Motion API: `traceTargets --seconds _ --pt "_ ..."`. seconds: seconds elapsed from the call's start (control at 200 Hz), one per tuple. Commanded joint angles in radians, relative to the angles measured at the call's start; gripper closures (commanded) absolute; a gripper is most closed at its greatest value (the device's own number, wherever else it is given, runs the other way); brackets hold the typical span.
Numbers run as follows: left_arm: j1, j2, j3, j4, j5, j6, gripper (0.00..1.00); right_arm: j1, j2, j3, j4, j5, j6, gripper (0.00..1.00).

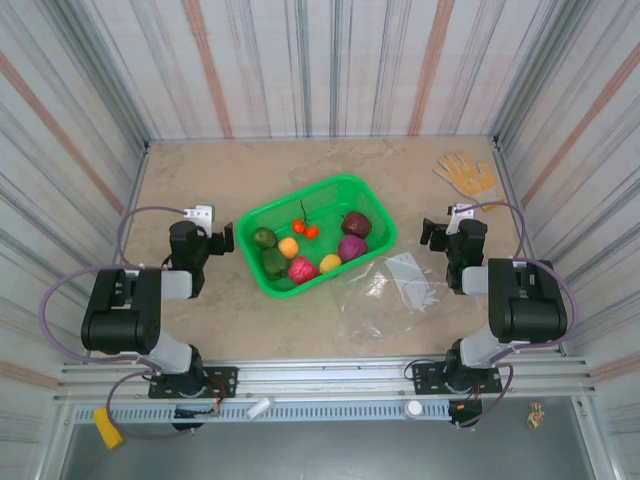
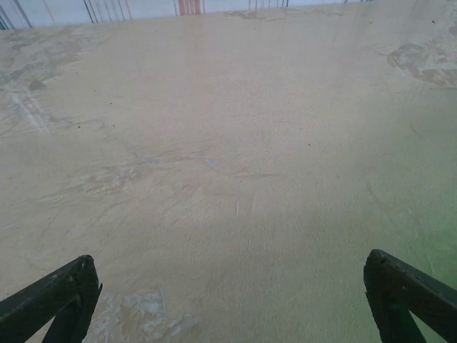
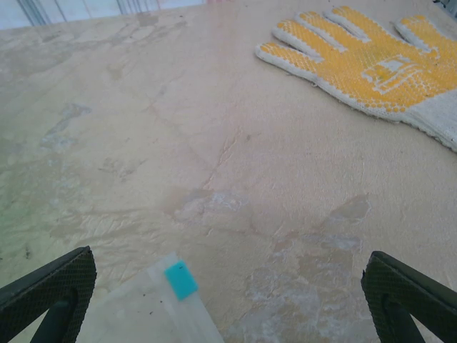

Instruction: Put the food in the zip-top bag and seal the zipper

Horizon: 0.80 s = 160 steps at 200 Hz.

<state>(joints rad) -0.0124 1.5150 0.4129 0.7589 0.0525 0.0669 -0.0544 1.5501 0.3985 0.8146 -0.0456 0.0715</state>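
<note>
While food (image 1: 301, 269) is kept in the basket (image 1: 295, 197) and the zip-top bag (image 1: 375, 300) is laid empty, nothing is completed; left gripper (image 2: 228, 261) and right gripper (image 3: 228, 257) are held spread.

Lighting's bright and even, seems to come from overhead, so the shadows around the green basket (image 1: 295, 196) are short and soft. The zip-top bag (image 1: 385, 292) catches a few pale glints. Both wrist views look softer, the surface (image 2: 228, 143) goes washed-out toward the far edge, and the left one has a greenish cast at right.
</note>
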Motion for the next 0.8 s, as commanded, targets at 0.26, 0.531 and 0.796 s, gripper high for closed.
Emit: traceTargets --seconds 0.26,0.531,0.796 --pt "0.004 -0.007 0.001 0.022 0.04 0.015 0.01 -0.008 0.0 0.01 -0.002 0.001 0.009 0.01" --pt "-0.046 -0.01 -0.025 0.071 -0.063 0.04 0.01 -0.005 -0.002 0.009 -0.001 0.004 0.01 0.01" --pt "-0.09 -0.009 -0.067 0.155 -0.174 0.05 0.01 -0.011 0.0 0.009 -0.002 -0.005 0.013 0.01"
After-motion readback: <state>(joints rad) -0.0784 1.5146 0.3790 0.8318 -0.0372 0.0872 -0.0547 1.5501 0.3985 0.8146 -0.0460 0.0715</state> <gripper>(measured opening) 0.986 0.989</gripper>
